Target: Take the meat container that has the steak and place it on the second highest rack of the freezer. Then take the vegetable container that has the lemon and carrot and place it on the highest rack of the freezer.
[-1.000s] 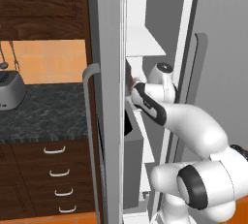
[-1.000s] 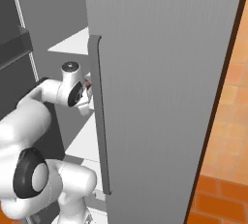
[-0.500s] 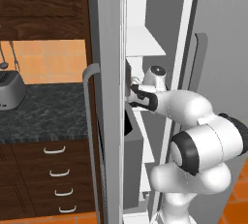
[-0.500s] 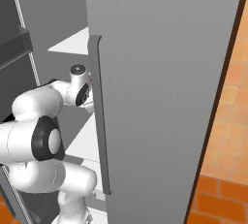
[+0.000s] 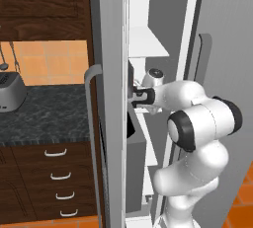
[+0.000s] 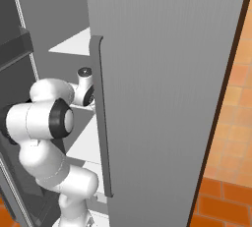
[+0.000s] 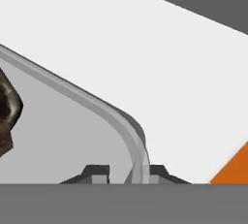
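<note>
In the hand view the fingers (image 7: 127, 172) are pinching the rim of the meat container (image 7: 72, 131): one dark tip is sitting inside the wall and the other outside it, with the pale grey rim running up between them. The container's rounded corner is lying right at the tips, and its floor is spreading away to the left of that view, where the steak (image 7: 8, 111) is showing as a dark brown lump at the edge, well apart from the tips. So the load is hanging off to one side of the grip, not centred under it, and the tray is probably wanting to sag on that side.

Beyond the rim a flat white shelf (image 7: 160, 53) is lying under and past the container; whether the tray is touching it cannot be told. In the left base view the arm (image 5: 197, 123) is reaching leftward into the open freezer (image 5: 111, 49), the hand working below the higher white shelf (image 5: 146, 42). Which rack that is cannot be told, since the door edge is hiding the hand's end. In the right base view the door (image 6: 162, 88) is covering the hand.
</note>
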Available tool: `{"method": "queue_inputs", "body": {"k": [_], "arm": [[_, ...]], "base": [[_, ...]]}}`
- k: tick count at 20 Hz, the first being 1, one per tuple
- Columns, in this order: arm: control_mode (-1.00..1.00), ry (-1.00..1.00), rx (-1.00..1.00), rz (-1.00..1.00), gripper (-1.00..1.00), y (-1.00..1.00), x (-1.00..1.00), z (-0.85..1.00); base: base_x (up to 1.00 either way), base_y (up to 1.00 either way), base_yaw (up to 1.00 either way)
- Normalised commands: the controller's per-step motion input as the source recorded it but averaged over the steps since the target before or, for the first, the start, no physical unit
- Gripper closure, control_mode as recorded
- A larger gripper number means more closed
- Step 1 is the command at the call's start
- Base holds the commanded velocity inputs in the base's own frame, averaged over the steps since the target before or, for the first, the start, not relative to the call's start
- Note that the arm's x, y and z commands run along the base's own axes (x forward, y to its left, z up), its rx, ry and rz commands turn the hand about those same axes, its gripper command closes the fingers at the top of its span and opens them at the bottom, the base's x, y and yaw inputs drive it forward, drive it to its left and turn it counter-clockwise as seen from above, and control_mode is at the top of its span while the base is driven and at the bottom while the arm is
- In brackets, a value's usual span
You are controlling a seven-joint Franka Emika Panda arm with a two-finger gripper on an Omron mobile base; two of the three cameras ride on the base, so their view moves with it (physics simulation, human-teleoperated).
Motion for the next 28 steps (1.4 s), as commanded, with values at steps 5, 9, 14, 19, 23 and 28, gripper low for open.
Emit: {"method": "queue_inputs", "body": {"k": [5,9,14,19,23,28], "arm": [[-1.00,-0.16,0.00,0.00,-1.00,-0.09,-0.08,0.07],[-1.00,-0.27,0.01,0.00,-1.00,-0.16,-0.67,0.65],[-1.00,-0.12,0.03,0.00,-1.00,-0.20,-0.99,0.98],[-1.00,0.00,0.04,0.00,-1.00,-0.07,-0.89,1.00],[-1.00,0.03,0.00,0.00,-1.00,0.00,-0.96,1.00],[-1.00,0.01,-0.04,0.00,-1.00,0.00,-1.00,0.76]], "base": [[0.00,0.00,0.00],[0.00,0.00,0.00],[0.00,0.00,0.00],[0.00,0.00,0.00],[0.00,0.00,0.00],[0.00,0.00,0.00]]}}
